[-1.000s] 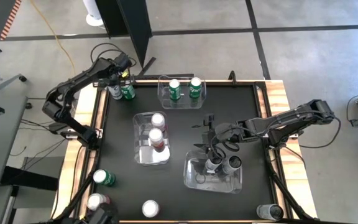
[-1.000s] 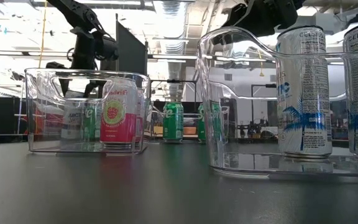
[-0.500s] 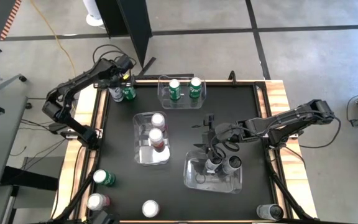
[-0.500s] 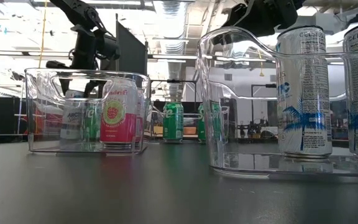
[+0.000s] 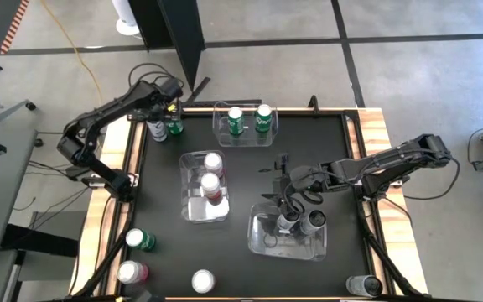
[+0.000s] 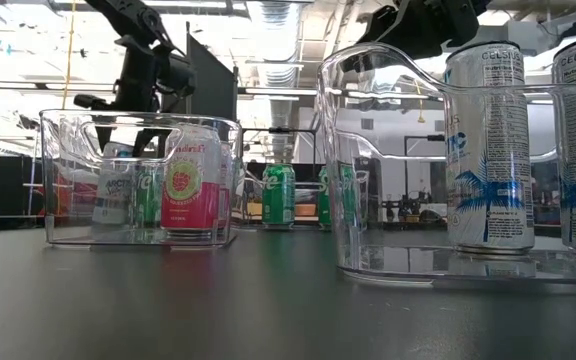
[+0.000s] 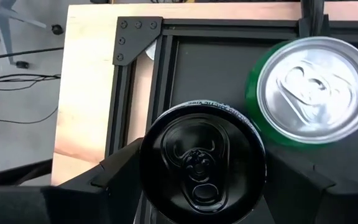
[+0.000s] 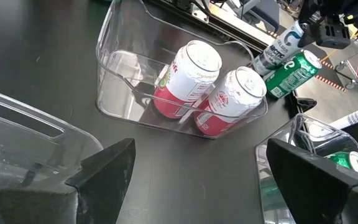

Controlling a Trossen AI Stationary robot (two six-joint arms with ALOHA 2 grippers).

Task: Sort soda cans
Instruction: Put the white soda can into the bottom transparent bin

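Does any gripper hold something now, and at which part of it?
The left gripper holds a black-topped can by its sides, near the top. The right gripper is open and empty.

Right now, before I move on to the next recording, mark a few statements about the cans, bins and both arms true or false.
1. The left gripper has its fingers around a black-topped can. True.
2. A green can stands right beside that held can. True.
3. The middle bin holds two green cans. False: it holds two red-pink cans.
4. The right gripper is shut on a can. False: its fingers are open and empty, above the bin with two grey-black cans.
5. The far bin holds two green cans. True.
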